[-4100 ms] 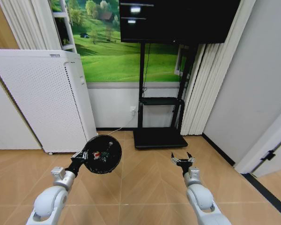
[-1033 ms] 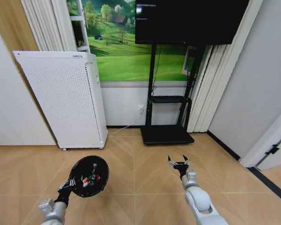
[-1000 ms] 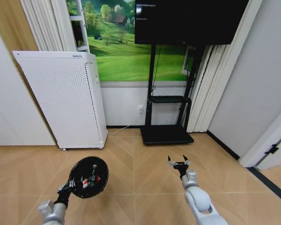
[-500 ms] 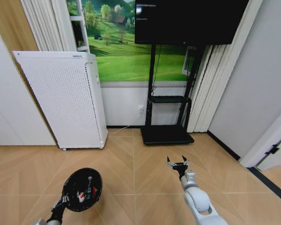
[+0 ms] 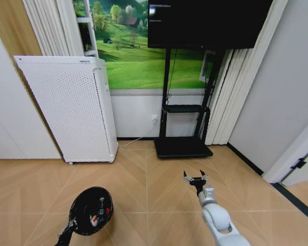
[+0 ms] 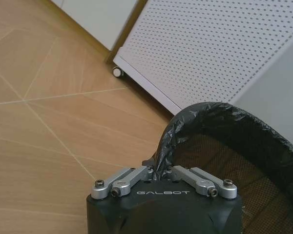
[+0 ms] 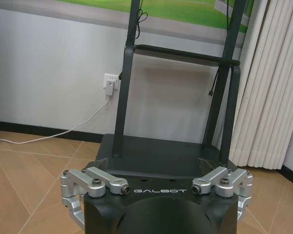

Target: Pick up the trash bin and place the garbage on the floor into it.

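Lowered since before: left gripper clamped on trash bin rim, garbage inside. Right gripper hung wide, empty. Set-down looked next.

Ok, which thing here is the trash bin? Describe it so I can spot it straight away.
Start at the tall white perforated appliance against the wall on the robot's left. On the floor side of it, nearer the robot, the left gripper pinches the rim of the bin. It is small, round, black and lined with a black bag, with red-and-white litter inside.

Garbage inside trash bin, left of right claw
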